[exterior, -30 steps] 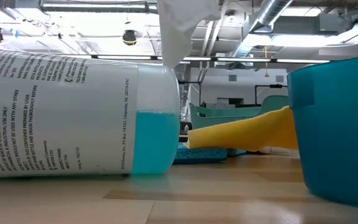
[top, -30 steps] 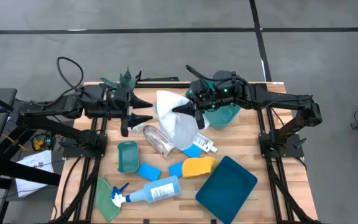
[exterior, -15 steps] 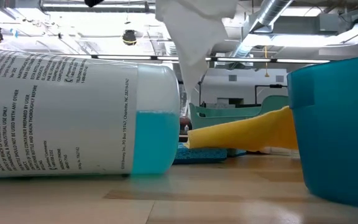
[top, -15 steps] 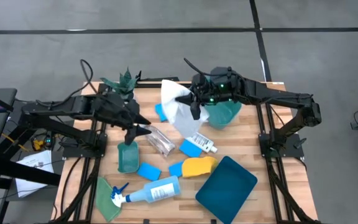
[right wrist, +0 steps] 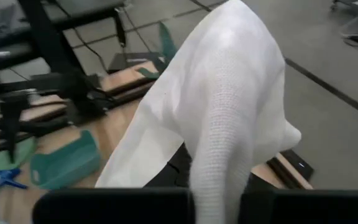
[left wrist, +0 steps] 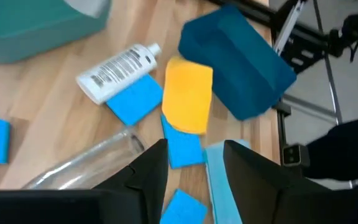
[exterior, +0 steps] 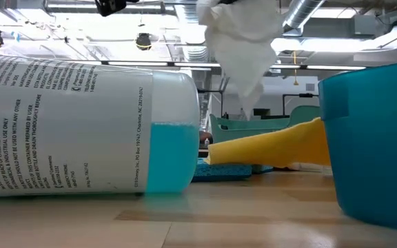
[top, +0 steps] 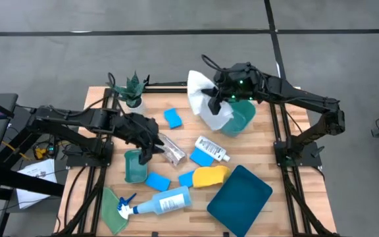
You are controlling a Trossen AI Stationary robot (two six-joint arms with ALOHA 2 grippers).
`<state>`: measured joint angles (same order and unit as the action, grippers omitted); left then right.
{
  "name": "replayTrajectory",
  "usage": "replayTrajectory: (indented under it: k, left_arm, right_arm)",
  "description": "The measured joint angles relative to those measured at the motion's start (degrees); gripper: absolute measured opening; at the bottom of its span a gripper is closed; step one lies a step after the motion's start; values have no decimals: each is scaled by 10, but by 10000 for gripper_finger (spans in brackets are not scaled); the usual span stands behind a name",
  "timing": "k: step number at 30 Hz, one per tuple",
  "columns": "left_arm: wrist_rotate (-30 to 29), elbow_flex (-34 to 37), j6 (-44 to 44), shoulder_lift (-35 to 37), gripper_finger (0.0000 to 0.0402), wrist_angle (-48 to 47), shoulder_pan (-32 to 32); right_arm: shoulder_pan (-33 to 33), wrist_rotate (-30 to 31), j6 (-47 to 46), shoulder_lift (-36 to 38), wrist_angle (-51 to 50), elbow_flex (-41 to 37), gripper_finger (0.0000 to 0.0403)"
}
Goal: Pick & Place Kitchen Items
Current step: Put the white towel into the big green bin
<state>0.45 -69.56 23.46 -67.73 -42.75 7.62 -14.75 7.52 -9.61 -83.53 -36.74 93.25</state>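
High view: my right gripper [top: 214, 100] is clamped on the white cloth [top: 206, 106], which hangs from my closed fingers over the near rim of the teal tub [top: 242, 118]; the cloth's lower fold hangs free in the air. My left gripper [top: 151, 143] sits well above the table with its fingers partly apart; the clear crinkled cup [top: 170, 149] lies on its side below my fingertips, and I do not touch it. The small green tray [top: 135, 166] is just below that gripper. Beyond the cup, away from my left fingers, lie the small white bottle [top: 212, 148], one blue sponge [top: 201, 157] touching it, the yellow cloth [top: 210, 176] and the dark teal lid [top: 239, 193]. A second blue sponge [top: 173, 118] lies between my two grippers. The spray bottle [top: 163, 202] lies on its side near the table's front edge, next to a green cloth [top: 112, 209]. The potted plant [top: 132, 87] stands behind my left arm. Low view: the spray bottle fills the left foreground, the white cloth hangs above it from my right gripper, and the yellow cloth drapes behind. Left wrist view: my two dark fingers [left wrist: 148, 171] stand apart with nothing between them; the cup lies just to one side, the sponges, bottle and yellow cloth ahead. Right wrist view: the white cloth drapes from my closed jaws and hides most of the scene.
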Motion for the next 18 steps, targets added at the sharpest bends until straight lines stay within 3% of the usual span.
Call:
replayTrajectory:
  k: [10,18]
  left_arm:
    - [-19,0,10,-25,77,-4,41]
    - [-37,0,40,-25,18,-4,58]
  right_arm:
    - [-50,1,58,8,-52,-1,0]
    - [-95,1,90,9,-41,-55,0]
